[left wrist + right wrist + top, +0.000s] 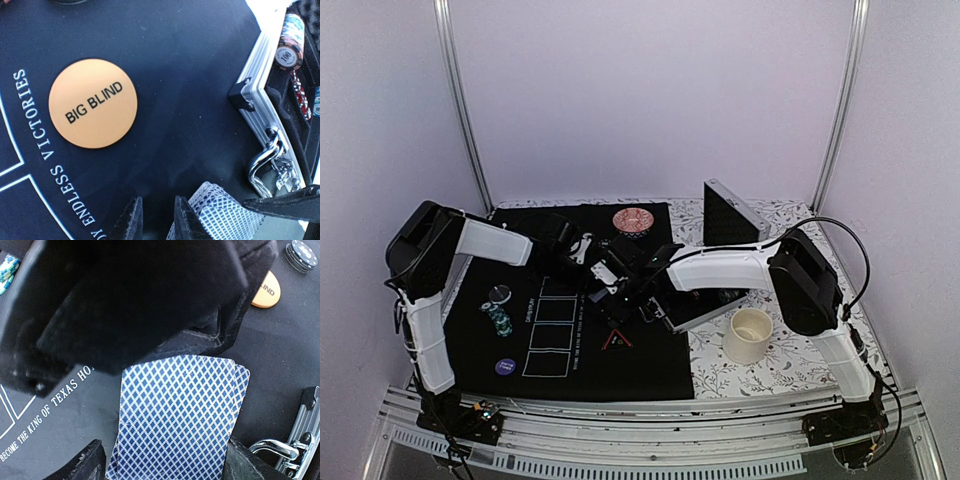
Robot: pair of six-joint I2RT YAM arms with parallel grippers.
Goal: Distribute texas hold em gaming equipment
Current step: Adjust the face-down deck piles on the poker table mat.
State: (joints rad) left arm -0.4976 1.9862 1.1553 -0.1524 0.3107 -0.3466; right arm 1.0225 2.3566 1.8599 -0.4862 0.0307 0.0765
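Playing cards (175, 415) are sitting between the right gripper's (167, 462) widely parted fingers; whether these are pressing the card edges I cannot tell. The left gripper (156, 217) is hovering narrowly apart over the black mat (190, 60), with nothing visible between its fingers and the cards just beside one of them. Ahead of it, the orange disc (93, 103) is lying amid open mat. The case's metal rim (260, 100) is crowding in on the cards' side.

bystander objects around the play area

black mat (640, 362), white boxes and lettering printed on it, covers the tabletop's left and middle; floral cloth (775, 378) shows along the right edge. red patterned bowl (634, 220) at the mat's far edge. white cup (751, 335) upright on the cloth, front right. open metal-rimmed case (260, 75) at the mat's right edge; dark upright panel (728, 215) near the far right corner.
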